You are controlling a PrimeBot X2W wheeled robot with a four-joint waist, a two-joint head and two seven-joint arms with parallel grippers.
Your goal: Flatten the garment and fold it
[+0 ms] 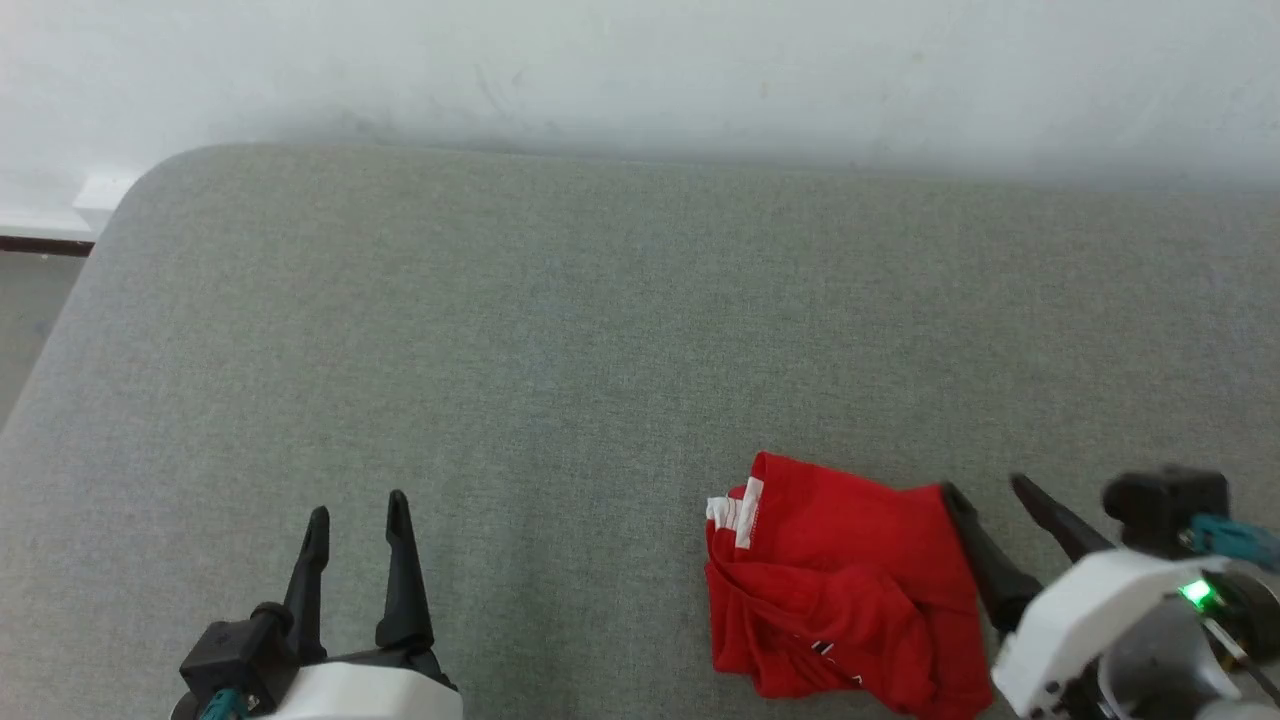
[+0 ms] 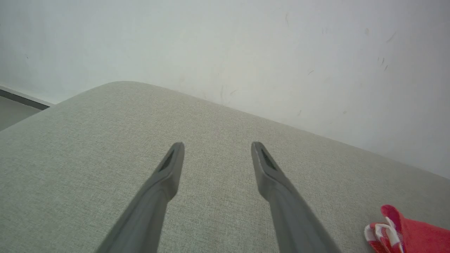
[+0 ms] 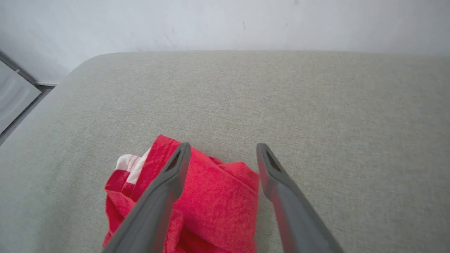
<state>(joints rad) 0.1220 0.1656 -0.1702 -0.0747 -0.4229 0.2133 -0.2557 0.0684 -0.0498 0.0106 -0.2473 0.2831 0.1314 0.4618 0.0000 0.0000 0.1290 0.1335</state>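
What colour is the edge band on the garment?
White, on the bright red garment; the edge band shows best in the head view.

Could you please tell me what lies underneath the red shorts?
The red shorts lie bunched directly on the grey cushion, which shows around them. Their lower layers and most of the white lettering are hidden inside the folds.

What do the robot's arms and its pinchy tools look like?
The left tool and the right tool each have two long, thin, dark fingers that narrow to a tip, like black beaks. Behind them the arms wear smooth white shells. On the right wrist a teal cable meets a black box, and a little green light glows.
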